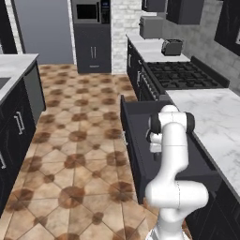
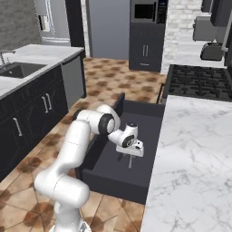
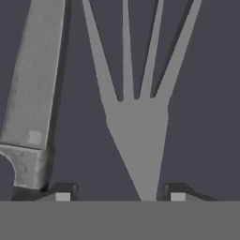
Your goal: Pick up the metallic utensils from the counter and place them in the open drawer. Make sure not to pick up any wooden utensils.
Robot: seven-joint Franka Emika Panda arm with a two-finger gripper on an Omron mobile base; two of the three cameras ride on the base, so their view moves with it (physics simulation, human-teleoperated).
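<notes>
Grey metal fork [image 3: 138,136] and knife [image 3: 30,89] both lie side by side on the floor of the open drawer [image 2: 118,159], so you look nearly finished. Your hand [image 2: 126,162] hovers low over them, fingers apart, released. Marble tabletop [image 2: 190,154] flanks the drawer; patterned tile floor [image 1: 75,140] runs beyond.
</notes>
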